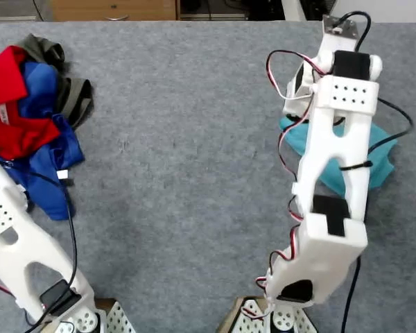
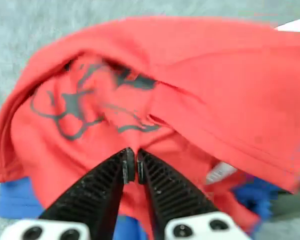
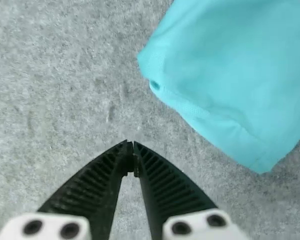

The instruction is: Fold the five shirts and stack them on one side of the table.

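A red shirt (image 1: 5, 104) with a dark print lies crumpled on top of a pile at the table's far left. A blue shirt (image 1: 47, 177) lies under it, and an olive-grey shirt (image 1: 73, 97) behind it. My left gripper (image 2: 130, 165) is shut just above the red shirt (image 2: 215, 90), and no fabric shows between its tips. At the right, a folded teal shirt (image 1: 383, 161) lies partly under the right arm. My right gripper (image 3: 130, 159) is shut over bare table beside the teal shirt (image 3: 240, 75).
The grey felt table (image 1: 194, 139) stretches wide between the pile and the teal shirt. Both arm bases stand at the front edge. Loose cables hang beside the right arm (image 1: 333, 180). Wooden furniture (image 1: 114, 8) lines the back.
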Available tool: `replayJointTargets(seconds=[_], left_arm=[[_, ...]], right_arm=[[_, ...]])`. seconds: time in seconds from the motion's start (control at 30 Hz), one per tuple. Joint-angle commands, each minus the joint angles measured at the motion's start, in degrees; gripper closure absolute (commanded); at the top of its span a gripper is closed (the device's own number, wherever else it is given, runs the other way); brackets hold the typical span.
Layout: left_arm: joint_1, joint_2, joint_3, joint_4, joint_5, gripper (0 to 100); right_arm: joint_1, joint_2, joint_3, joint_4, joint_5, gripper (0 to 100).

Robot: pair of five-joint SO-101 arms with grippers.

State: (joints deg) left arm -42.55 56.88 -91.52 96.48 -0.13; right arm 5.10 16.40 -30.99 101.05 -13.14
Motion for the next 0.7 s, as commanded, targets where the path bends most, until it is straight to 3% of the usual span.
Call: replayJointTargets(seconds=[0.0, 0.23, 0.47, 0.67], left_arm=[[3.8, -3.9, -4.1, 2.5, 0.3, 98], [7.3, -14.8, -4.3, 4.4, 2.2, 98], [19.6, -26.6, -2.0, 4.4, 2.5, 98], [29.3, -39.3, 13.2, 4.4, 2.6, 98]], right_arm=[[-0.8, -7.8, 4.5, 1.3, 0.8, 99.3], [-0.8, -19.8, 17.6, 1.1, 1.0, 99.3], [-0.4, -28.2, 27.0, 1.1, 9.5, 99.3], [-0.7, -32.3, 33.9, 1.1, 9.6, 99.3]])
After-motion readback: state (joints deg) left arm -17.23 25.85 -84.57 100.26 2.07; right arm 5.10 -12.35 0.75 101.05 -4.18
